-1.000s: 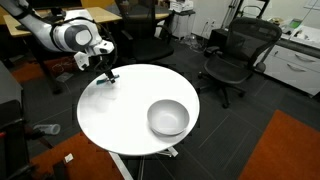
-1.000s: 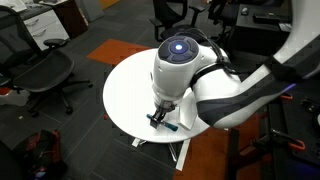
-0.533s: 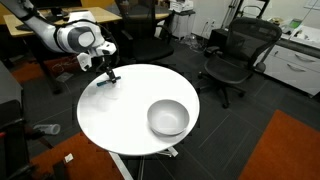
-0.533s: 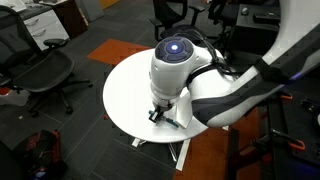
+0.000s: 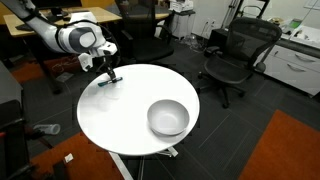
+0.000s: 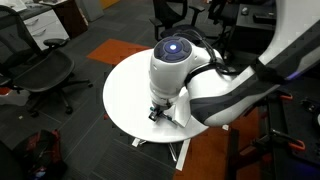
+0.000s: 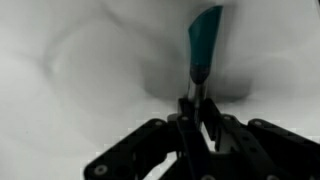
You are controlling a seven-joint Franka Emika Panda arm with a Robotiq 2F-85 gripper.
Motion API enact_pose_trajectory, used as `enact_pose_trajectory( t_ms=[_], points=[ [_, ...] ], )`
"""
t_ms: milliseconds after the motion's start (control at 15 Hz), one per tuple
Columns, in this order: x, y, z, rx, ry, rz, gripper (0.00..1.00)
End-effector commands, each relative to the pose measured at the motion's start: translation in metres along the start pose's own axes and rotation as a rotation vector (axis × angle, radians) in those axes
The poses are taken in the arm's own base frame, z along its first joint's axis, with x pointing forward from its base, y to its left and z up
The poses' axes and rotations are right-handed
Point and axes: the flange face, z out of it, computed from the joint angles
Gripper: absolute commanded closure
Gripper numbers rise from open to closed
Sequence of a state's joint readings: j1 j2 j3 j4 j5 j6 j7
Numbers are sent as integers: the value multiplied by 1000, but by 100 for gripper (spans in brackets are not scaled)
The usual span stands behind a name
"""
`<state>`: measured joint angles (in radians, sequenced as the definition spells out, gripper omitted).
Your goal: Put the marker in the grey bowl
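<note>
In the wrist view the marker (image 7: 203, 45) shows as a thin teal stick lying on the white table, caught between the black fingers of my gripper (image 7: 196, 112), which is shut on it. In an exterior view the gripper (image 5: 106, 76) stands at the far left rim of the round table (image 5: 120, 115), down at the surface, with the marker (image 5: 110, 79) a small dark streak under it. The grey bowl (image 5: 168, 117) rests on the near right part of the table, well apart from the gripper. In the exterior view from the arm's side, the arm (image 6: 185, 85) hides the bowl.
Black office chairs stand around the table (image 5: 238, 55), (image 6: 45, 75). A desk (image 5: 90, 20) lies behind the arm. The carpet is dark with orange patches (image 5: 285, 150). The table rim is right beside the gripper.
The fingers have closed on the marker over the last second. The arm has barely moved, staying low at the table's far left edge.
</note>
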<state>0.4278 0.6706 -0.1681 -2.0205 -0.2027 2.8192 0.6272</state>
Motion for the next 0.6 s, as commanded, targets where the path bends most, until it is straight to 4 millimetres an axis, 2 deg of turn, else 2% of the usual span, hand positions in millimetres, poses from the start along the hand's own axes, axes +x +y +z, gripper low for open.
enact_pose_trajectory(
  t_ms=[0,267,533],
  points=[
    [10,17,-35,-18,59,28,95],
    [32,53,-79,-53,148,95,95],
    [57,110,-122,-115,249,193,95]
  ],
)
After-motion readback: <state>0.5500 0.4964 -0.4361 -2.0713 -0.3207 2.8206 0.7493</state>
